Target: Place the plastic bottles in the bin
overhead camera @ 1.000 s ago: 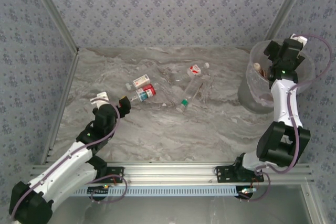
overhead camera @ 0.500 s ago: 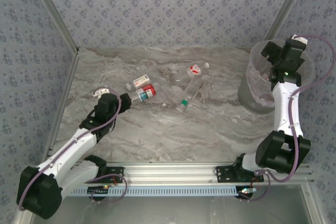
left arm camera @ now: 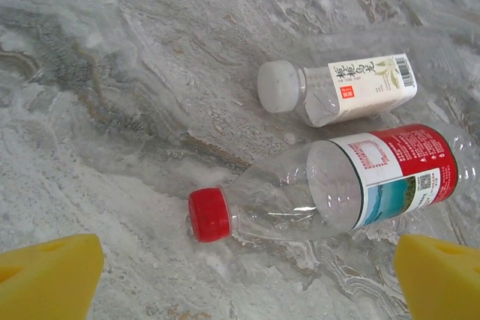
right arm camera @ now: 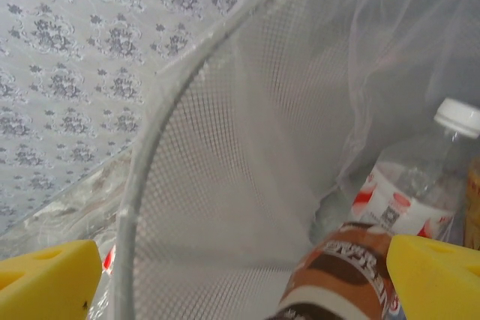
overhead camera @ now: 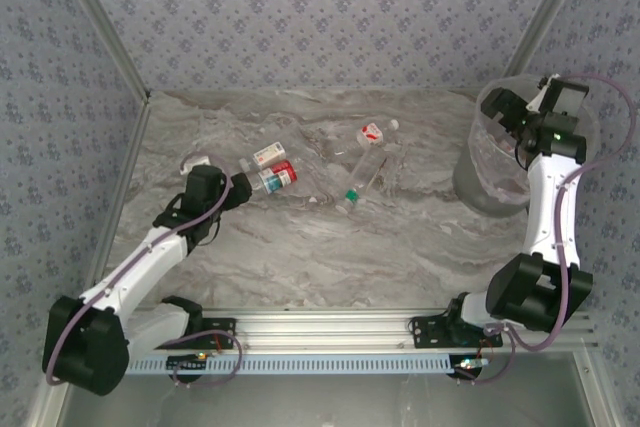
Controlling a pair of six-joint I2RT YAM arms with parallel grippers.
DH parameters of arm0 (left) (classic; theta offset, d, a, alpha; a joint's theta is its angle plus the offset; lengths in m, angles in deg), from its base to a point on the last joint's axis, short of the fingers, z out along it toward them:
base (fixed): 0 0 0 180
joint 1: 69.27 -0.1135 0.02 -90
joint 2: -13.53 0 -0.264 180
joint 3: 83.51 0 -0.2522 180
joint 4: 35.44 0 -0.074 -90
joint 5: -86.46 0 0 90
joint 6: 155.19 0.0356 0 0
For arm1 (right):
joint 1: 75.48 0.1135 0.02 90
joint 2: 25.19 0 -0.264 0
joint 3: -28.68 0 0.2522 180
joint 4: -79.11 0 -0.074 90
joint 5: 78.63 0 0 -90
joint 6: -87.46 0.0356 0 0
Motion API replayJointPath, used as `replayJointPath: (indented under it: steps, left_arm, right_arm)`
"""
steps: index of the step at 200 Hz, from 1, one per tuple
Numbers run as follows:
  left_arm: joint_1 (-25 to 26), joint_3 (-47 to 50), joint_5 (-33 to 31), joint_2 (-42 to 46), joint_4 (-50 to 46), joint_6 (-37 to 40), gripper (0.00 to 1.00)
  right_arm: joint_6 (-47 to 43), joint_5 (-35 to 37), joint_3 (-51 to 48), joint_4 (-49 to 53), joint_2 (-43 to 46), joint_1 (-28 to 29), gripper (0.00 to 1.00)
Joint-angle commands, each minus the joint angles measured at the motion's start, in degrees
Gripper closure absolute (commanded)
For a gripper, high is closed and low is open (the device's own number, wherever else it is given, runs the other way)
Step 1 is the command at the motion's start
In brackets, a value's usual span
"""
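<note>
L jaws now nearer red-cap bottle (left arm camera: 330, 185); bin (right arm camera: 225, 148) bottles (right arm camera: 409, 192) cropped.

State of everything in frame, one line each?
Round translucent plastic bin: upright, bottles inside.
Left gripper: jaws open, empty.
Right gripper: jaws open, empty, at the bin.
Clear red-capped plastic bottle: capped, lying on table.
Small white-capped cream-labelled bottle: capped, lying on table.
Clear green-capped bottle: lying on table.
White-capped red-labelled bottle in bin: capped.

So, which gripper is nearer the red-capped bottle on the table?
Left. The left gripper sits open just before the red-capped bottle, at its cap end; the right gripper is open over the bin, far to the right.
</note>
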Motion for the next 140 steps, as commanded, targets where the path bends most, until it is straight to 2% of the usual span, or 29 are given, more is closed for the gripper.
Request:
replayJointPath:
  steps: [1, 73, 118, 140]
  left_arm:
    - [-1.5, -4.7, 5.9, -3.5, -3.0, 4.3, 0.01]
    - [-10.0, -6.5, 20.8, -12.1, 3.1, 5.5, 0.01]
    - [-15.6, -4.1, 31.0, -16.6, 11.4, 2.0, 0.01]
    - [-15.8, -2.9, 30.5, -18.3, 14.7, 1.9, 0.01]
  right_arm:
    - [1.8, -2.9, -0.4, 1.0, 3.7, 0.1, 0.0]
    - [2.1, -3.3, -1.2, 0.8, 9.8, 3.3, 0.0]
    - [0.9, -1.6, -2.5, -0.4, 13.5, 10.9, 0.0]
    - [-1.5, -1.5, -4.2, -3.1, 15.5, 15.5, 0.0]
